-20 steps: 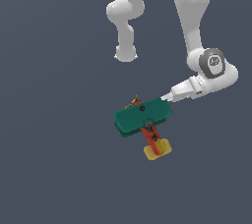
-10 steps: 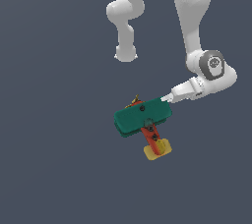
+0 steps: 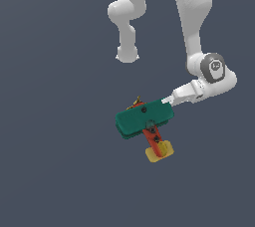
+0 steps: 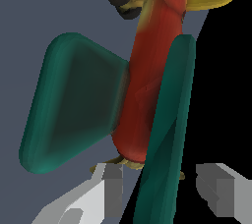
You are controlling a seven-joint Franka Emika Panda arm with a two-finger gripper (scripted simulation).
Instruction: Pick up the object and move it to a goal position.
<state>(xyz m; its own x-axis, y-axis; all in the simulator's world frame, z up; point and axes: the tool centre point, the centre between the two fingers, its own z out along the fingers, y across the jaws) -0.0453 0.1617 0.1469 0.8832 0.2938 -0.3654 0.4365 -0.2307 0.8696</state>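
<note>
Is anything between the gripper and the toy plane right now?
Nothing visible. In the wrist view the gripper has its fingers open on either side of one green wing of the toy plane, with no other item near. No goal marker shows.

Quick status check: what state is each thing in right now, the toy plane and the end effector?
toy biplane: intact, not visibly lifted; one green wing slab lies between the end effector's fingers.
end effector: open, a finger on each side of the wing, not closed on it.
</note>
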